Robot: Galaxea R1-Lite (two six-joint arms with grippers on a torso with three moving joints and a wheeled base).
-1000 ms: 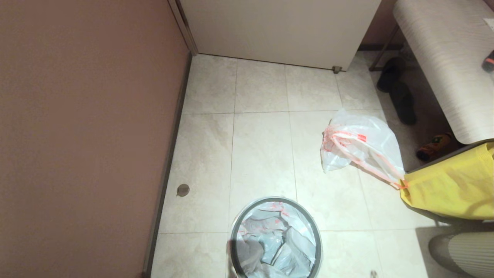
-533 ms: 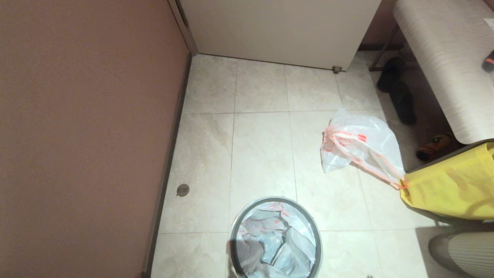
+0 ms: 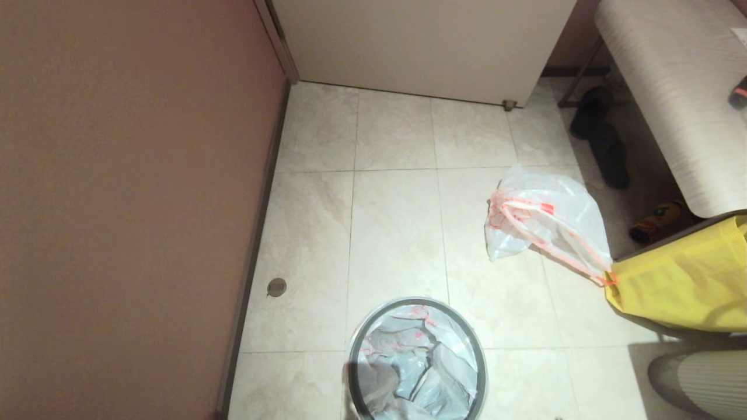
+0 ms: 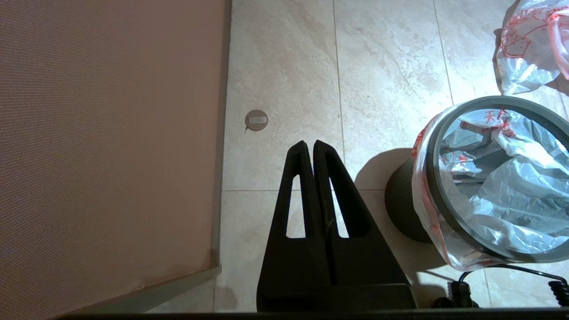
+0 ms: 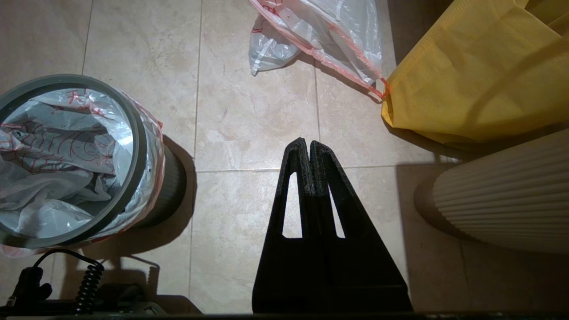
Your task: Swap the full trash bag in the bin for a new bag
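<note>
Thin white plastic, the new bag (image 3: 420, 361), already lines the bin (image 3: 482, 364) at the near edge of the floor (image 3: 397, 233), mouth upward under the grey hoop, so the swap looks essentially done. The full trash bag (image 3: 554, 216) lies farther right, its long axis and drawstring running to the yellow bag (image 3: 683, 286). Left gripper (image 4: 310, 146) and right gripper (image 5: 306, 144) hang either side of the bin, jaws pressed together, empty.

One bin (image 3: 418, 359) (lined with one plastic bag (image 3: 417, 373)), one limp drawstring bag (image 3: 543, 219) on the floor, one yellow fabric bag (image 3: 683, 283), two grippers (image 4: 309, 144) (image 5: 309, 142).
</note>
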